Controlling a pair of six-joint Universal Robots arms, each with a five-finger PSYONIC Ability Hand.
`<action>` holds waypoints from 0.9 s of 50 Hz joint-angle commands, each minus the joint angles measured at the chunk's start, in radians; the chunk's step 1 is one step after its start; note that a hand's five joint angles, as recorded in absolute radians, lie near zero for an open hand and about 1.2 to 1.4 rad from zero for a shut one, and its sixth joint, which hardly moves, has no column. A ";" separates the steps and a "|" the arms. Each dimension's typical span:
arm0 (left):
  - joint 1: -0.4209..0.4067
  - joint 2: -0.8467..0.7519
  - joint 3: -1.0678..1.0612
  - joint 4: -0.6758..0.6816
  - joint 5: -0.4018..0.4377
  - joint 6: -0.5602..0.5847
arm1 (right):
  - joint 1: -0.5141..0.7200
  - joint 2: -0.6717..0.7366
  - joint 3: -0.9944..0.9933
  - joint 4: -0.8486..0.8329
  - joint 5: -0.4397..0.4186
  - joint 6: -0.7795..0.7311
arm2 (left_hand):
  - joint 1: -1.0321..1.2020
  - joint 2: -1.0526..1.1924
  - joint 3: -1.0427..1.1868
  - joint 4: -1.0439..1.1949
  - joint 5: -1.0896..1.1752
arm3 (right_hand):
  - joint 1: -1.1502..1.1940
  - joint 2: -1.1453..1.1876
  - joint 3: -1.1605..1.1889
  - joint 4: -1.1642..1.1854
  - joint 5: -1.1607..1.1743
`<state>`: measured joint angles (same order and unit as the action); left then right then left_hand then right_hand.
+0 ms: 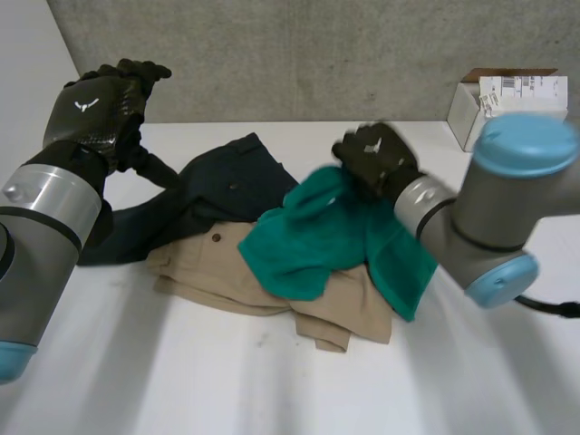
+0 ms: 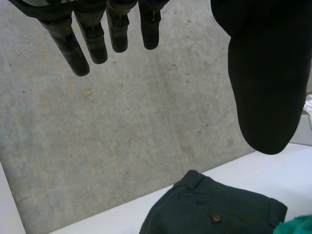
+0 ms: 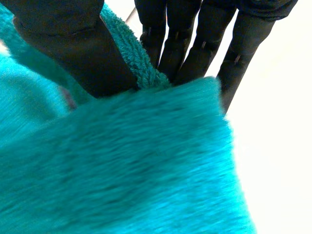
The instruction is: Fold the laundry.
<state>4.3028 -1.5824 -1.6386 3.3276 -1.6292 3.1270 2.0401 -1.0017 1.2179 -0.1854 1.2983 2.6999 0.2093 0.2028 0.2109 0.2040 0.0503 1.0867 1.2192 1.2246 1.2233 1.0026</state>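
Laundry (image 1: 272, 263) lies in a loose heap in the middle of the white table (image 1: 181, 381) in the head view: navy trousers (image 1: 217, 186) at the back, beige trousers (image 1: 236, 276) under them, and a teal towel (image 1: 317, 240) crumpled on top. Nothing looks folded yet. The right hand (image 1: 376, 159) grips the towel's far edge, while the left hand (image 1: 100, 109) is raised at the heap's left side. A cardboard box (image 1: 507, 95) stands at the table's far right corner

In the left wrist view, the fingers (image 2: 92, 34) are straight and spread from the thumb (image 2: 265, 73), holding nothing, with the navy trousers lying beyond them

In the right wrist view, the thumb (image 3: 73, 44) pinches the towel's edge against the fingers (image 3: 195, 44). I judge this the very start: the towel is only being picked out, and every garment has yet to be spread and folded
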 commanded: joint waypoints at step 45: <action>-0.293 -0.769 0.315 0.001 0.201 0.530 | -0.442 -0.456 0.508 -0.123 0.159 -0.353 | 0.513 0.519 0.511 0.518 0.497 | 0.310 0.177 0.172 0.173 0.219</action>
<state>4.0078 -2.3085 -1.3535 3.3265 -1.4145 3.6231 1.5965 -1.4630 1.7207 -0.3087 1.4649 2.3474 0.3798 0.3604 0.3583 0.3634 0.1895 1.0867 1.2192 1.2244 1.2233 1.0013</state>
